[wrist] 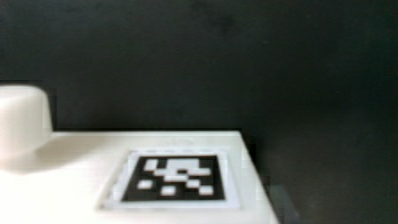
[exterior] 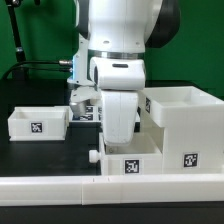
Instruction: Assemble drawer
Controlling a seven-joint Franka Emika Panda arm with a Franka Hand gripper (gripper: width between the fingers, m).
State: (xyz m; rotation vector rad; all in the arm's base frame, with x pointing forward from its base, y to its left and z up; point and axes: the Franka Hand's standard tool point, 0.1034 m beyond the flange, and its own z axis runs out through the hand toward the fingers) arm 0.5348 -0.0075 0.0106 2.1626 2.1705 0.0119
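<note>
Closest to the camera is the low white wall (exterior: 60, 190) running along the front edge of the black table (exterior: 40, 155). The box (exterior: 185, 120) sits right behind it, open side up with a tag on its front, so everything else is placed off that.

The near tray (exterior: 128, 160) is just beside the box on the exterior view's left. From this angle it looks like they touch, though that's not certain. Its knob pokes out on the side facing away from the box.

The gripper (exterior: 118, 134) hangs straight down over the back of that tray, close beside the box. Its tips are hidden behind the hand, so there's no telling whether the jaws are apart or together.

The far tray (exterior: 38, 122) is well apart from the box, off to the exterior view's left. The marker board (exterior: 84, 116) peeks out between that tray and the arm, further back than the box front.

The wrist view only shows a white face with a tag (wrist: 175, 178), and a rounded white piece at the left edge, over dark table. Which part it belongs to is unclear.
</note>
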